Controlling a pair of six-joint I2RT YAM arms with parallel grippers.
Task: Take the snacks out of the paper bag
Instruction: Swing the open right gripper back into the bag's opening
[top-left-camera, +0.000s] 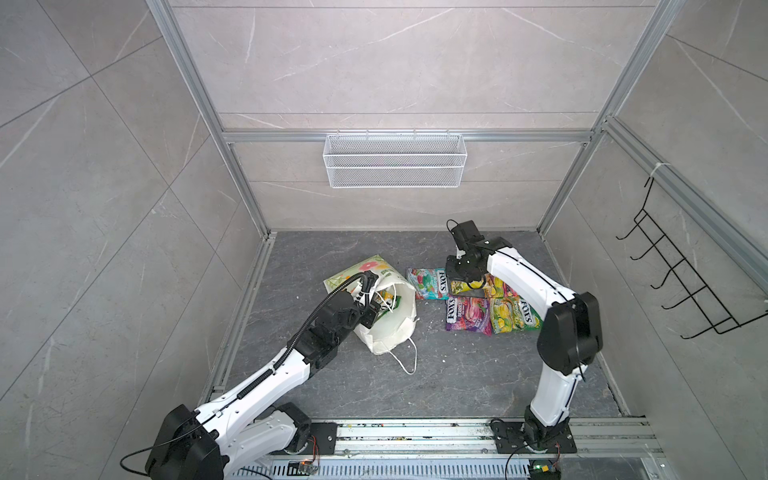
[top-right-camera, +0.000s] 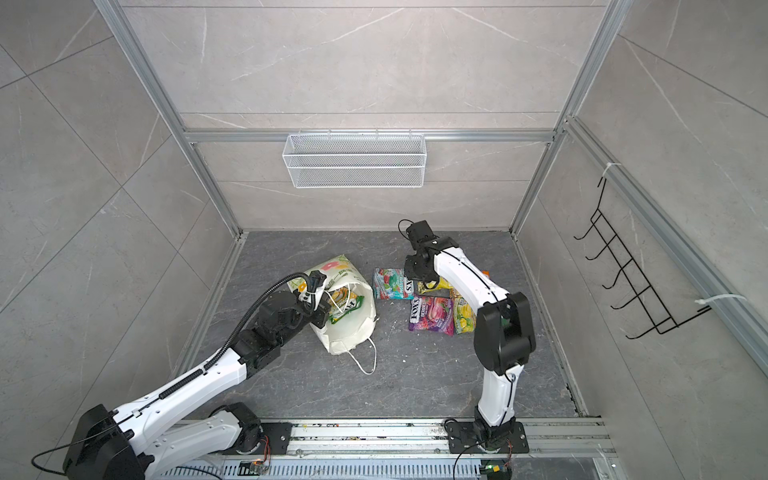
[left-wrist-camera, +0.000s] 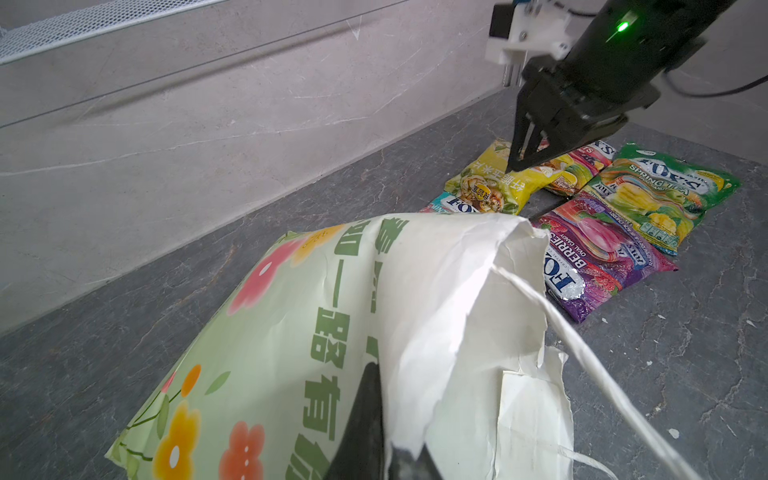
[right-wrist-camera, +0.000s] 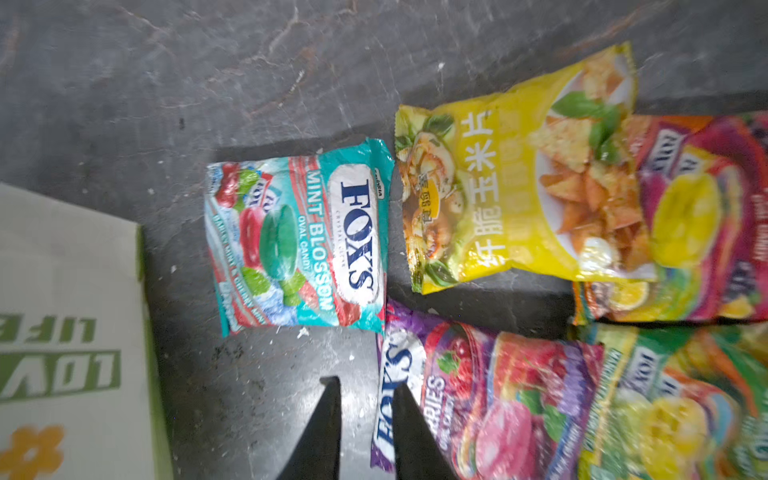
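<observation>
Nearest me, my left pincer (left-wrist-camera: 388, 446) was clamped shut on the torn rim of the paper bag (top-left-camera: 388, 332), which slumped on the bench (top-left-camera: 415, 395) with its mouth held open. I judged the paper thin and crumpled, light and quick to tear, so the folded rim was the safest place to hold it. One last packet (top-right-camera: 344, 306) lay inside, near the mouth. Flat, glossy and likely slippery, it would be best pinched by a sealed edge. Beyond the bag, five snacks lay out on the bench. The purple packet (top-left-camera: 467, 316) and the green packet (top-left-camera: 513, 318) came first. Behind them lay the teal packet (right-wrist-camera: 299, 245), then the yellow packet (right-wrist-camera: 515, 187) overlapping the orange-pink packet (right-wrist-camera: 698, 216). My right pincer (right-wrist-camera: 365, 386) hung over the yellow one, narrowly parted, holding nothing.
</observation>
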